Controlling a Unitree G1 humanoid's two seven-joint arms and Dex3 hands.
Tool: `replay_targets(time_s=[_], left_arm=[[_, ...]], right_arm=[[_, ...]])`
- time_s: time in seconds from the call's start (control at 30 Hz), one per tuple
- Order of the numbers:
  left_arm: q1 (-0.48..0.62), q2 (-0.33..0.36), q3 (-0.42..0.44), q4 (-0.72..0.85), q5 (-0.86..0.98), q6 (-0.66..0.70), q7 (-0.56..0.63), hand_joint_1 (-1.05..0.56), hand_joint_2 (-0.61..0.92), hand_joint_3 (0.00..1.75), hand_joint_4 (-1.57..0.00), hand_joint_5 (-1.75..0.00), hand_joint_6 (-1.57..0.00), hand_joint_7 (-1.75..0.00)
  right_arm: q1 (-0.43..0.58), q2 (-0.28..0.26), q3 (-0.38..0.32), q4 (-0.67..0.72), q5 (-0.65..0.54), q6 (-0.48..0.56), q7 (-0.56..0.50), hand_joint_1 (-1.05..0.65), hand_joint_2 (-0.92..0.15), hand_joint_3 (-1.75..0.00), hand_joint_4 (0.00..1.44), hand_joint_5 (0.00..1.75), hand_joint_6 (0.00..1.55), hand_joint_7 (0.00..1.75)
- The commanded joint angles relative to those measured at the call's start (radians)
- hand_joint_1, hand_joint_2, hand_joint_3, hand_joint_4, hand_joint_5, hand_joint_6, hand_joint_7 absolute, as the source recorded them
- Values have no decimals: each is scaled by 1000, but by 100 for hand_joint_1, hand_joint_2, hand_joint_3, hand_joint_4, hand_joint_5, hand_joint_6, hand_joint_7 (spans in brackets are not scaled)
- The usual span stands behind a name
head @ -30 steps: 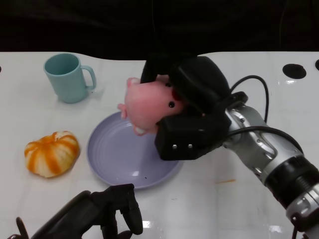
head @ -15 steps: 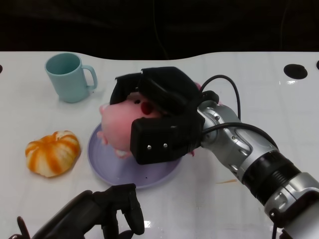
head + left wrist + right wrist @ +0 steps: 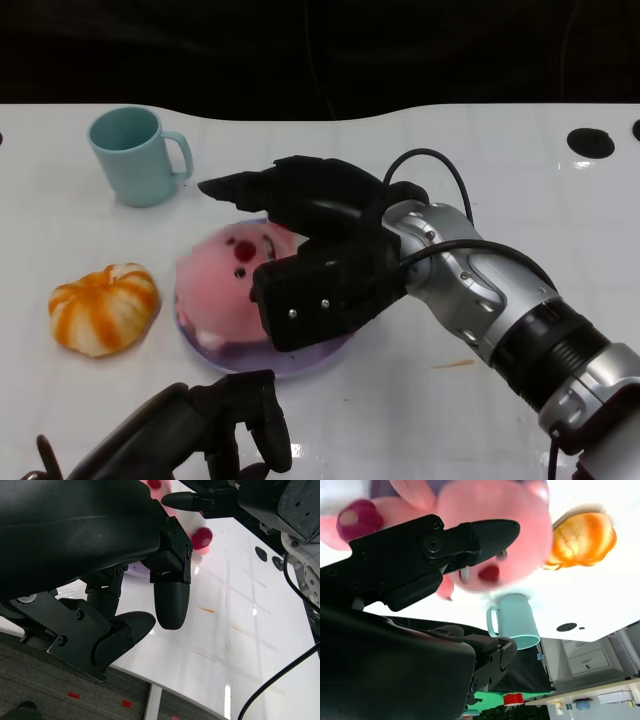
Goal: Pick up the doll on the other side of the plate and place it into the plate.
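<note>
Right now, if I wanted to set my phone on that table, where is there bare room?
There is bare white table beyond the right hand, and more between the mug and the pumpkin. It is crowded at the plate, where the doll lies, and near the left hand.

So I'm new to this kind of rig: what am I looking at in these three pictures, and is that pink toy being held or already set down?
This is a humanoid robot at a white table. One picture looks down from its head; the other two come from cameras behind each wrist, so they appear tilted or upside down. The right robot hand reaches over a purple plate, its fingers spread around a pink doll. The doll looks blurred and lies in the plate; the fingers no longer grip it. The left robot hand rests near the table's front edge, fingers curled, holding nothing. A teal mug and an orange pumpkin stand beside the plate.
</note>
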Motion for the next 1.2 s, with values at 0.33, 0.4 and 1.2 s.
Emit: replay_targets(time_s=[0.33,0.4,1.2], left_arm=[[-8,7,3,0,4,10,5,-18,59,110,-61,-175,-49,-156],[-7,6,3,0,2,9,6,-18,59,110,-61,-175,-49,-156],[-10,15,23,22,-14,-12,3,-16,59,110,-61,-175,-52,-154]], right_arm=[[36,-105,-19,-161,26,3,97,-102,-92,-28,0,4,0,0],[60,-129,-28,-203,34,-9,95,-101,-92,-29,1,5,1,0],[569,-324,-339,-698,351,-40,105,-35,-91,-6,36,90,56,26]])
